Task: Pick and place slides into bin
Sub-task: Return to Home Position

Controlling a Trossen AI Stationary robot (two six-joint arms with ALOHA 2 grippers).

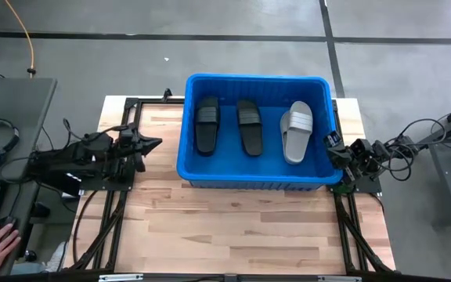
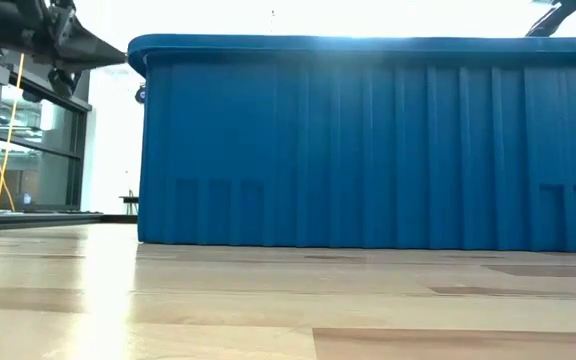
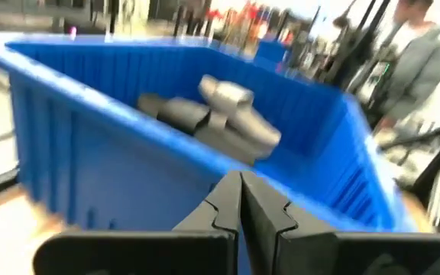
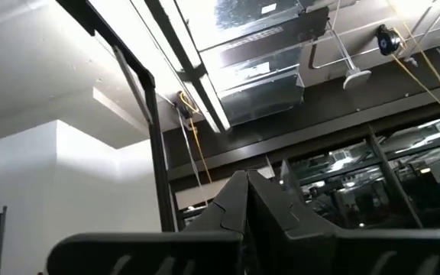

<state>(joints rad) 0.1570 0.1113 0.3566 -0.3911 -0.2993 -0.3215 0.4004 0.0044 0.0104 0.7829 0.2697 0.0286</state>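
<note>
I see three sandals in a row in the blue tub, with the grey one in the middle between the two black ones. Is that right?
Not quite. The high view shows the grey slide at the end of the row, on the side of the bin nearest the right arm, not in the middle. The two black slides lie side by side next to it, towards the left arm. A second grey slide lies under the grey one, so there are four, not three.

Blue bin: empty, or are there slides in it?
Not empty. In the high view, two black slides and two grey slides lie inside the bin.
</note>
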